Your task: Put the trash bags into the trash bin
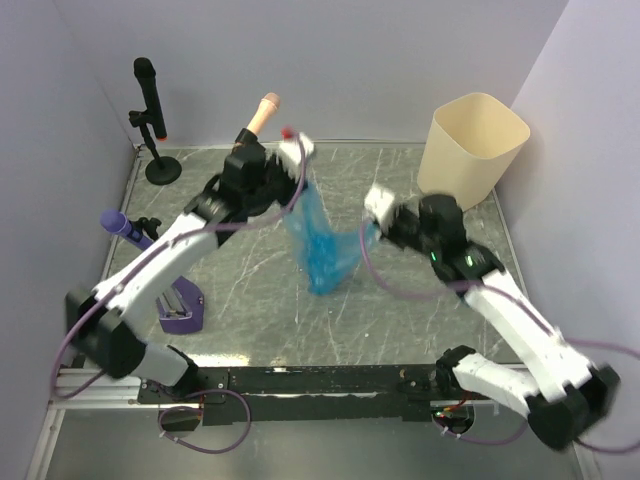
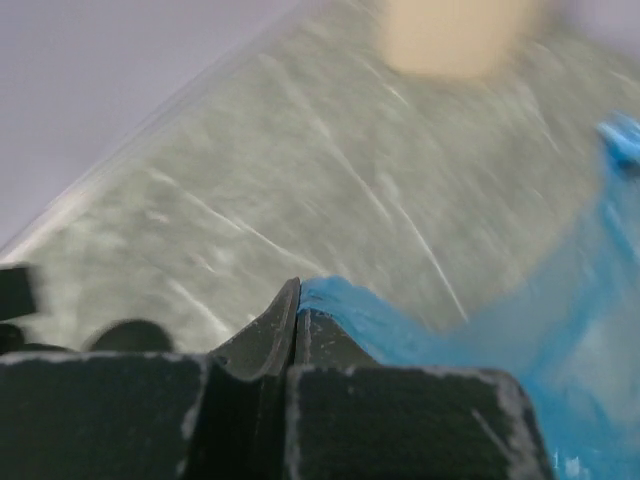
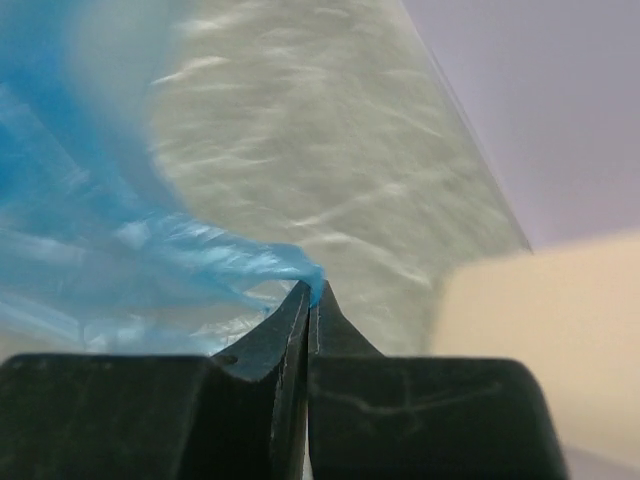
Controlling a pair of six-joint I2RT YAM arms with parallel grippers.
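Trash bag (image 1: 322, 245) hangs stretched left of the trash bin (image 1: 470, 150), one edge pinched in the closed left gripper (image 1: 300, 160), the other in the closed right gripper (image 1: 372, 232), the one nearer the bin.

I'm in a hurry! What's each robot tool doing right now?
Left tool: shut on the blue trash bag.
Right tool: shut on the same bag.

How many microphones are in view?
3: a black microphone upright at the back left, a beige-headed microphone behind the left arm, a purple microphone at the left edge.
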